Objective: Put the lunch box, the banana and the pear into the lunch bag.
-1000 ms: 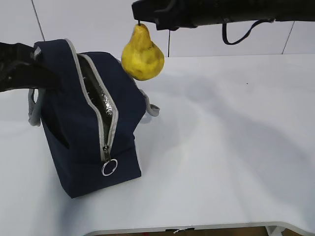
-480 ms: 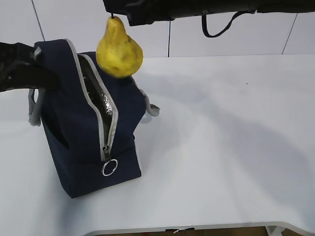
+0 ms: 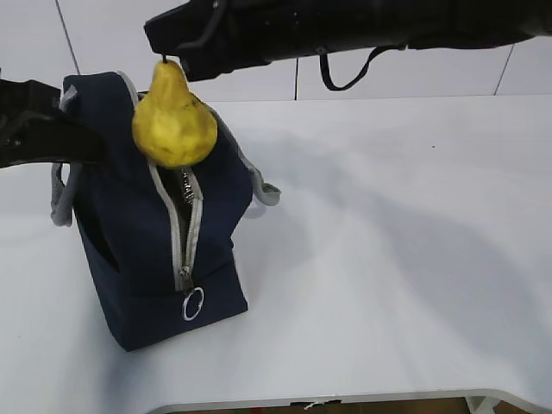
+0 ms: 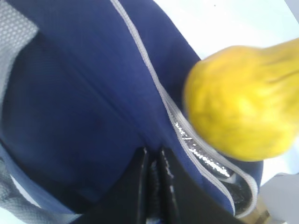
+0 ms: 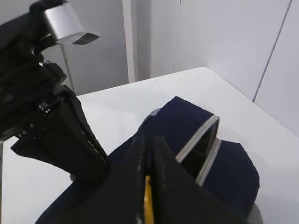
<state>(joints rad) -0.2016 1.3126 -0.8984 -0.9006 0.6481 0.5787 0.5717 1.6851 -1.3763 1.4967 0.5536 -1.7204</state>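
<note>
The right gripper (image 3: pixel 164 59) is pinching the pear (image 3: pixel 173 121) by its stem, so the fruit is hanging in the air just above the unzipped mouth of the lunch bag (image 3: pixel 147 216). The bag is standing on the white table (image 3: pixel 388 259). The left gripper (image 4: pixel 152 161) is pressed together on the bag's blue fabric beside the zipper (image 3: pixel 183 226), at its upper left edge.
</note>
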